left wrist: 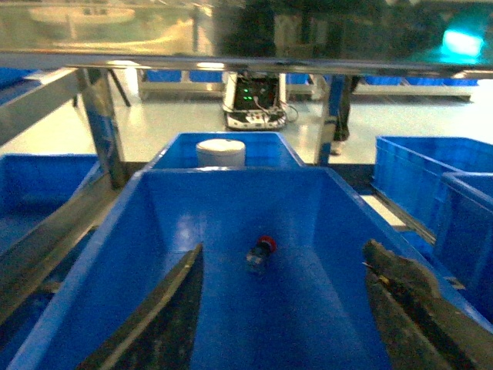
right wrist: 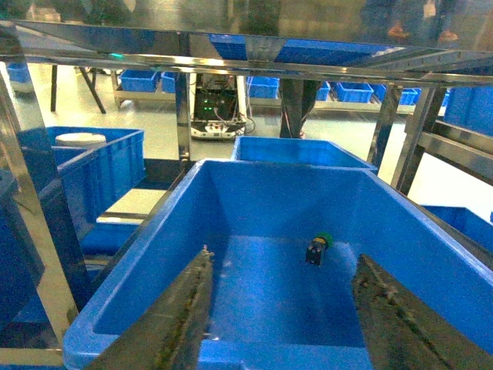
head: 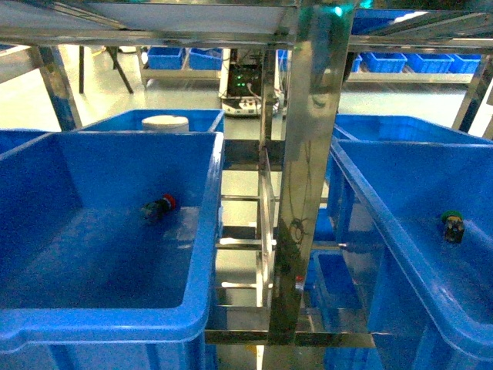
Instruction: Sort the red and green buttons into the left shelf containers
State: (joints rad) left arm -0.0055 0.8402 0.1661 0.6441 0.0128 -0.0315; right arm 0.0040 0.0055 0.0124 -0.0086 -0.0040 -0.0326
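The red-capped button (head: 159,206) lies on its side on the glossy floor of the left blue plastic bin (head: 202,254); the green-capped button (head: 452,226) rests in the right bin (head: 370,202). Both the left tool (left wrist: 281,308) and right tool (right wrist: 281,312) hang wide open, empty, beneath the shiny steel shelf (head: 304,154).
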